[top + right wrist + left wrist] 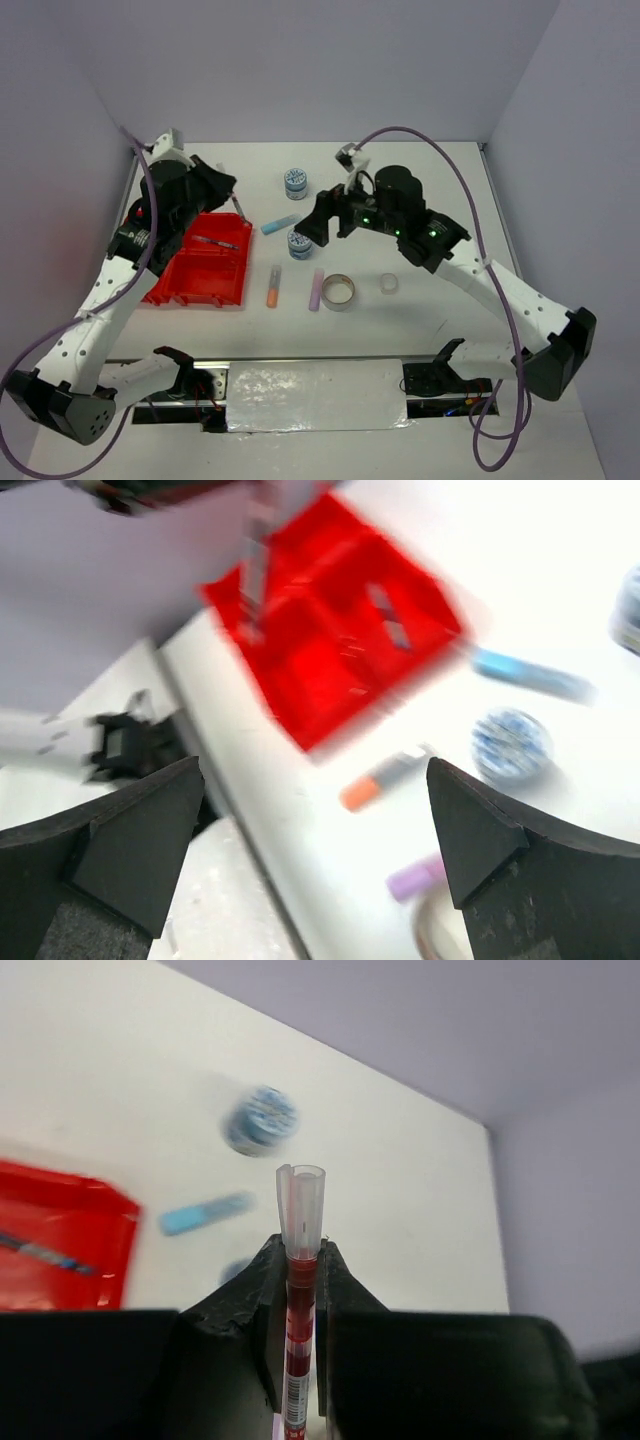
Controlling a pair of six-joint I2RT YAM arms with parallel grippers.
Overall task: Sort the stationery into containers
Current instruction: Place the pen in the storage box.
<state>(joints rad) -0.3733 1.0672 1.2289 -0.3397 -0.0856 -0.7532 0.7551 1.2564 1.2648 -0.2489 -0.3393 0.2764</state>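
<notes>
My left gripper (236,206) is shut on the red pen (299,1270) and holds it above the far right edge of the red tray (196,283). The teal pen (216,241) lies in a far compartment. My right gripper (320,228) is open and empty, hovering by a blue-patterned tub (299,243). The other tub (296,182) stands farther back. The light-blue stick (280,225), orange stick (272,287), lilac stick (317,290), grey tape ring (338,292) and clear tape ring (389,284) lie on the table. The blurred right wrist view shows the tray (335,610), orange stick (375,780) and tub (512,742).
The white table ends at walls on the left, back and right. A shiny plate (315,393) and both arm bases sit at the near edge.
</notes>
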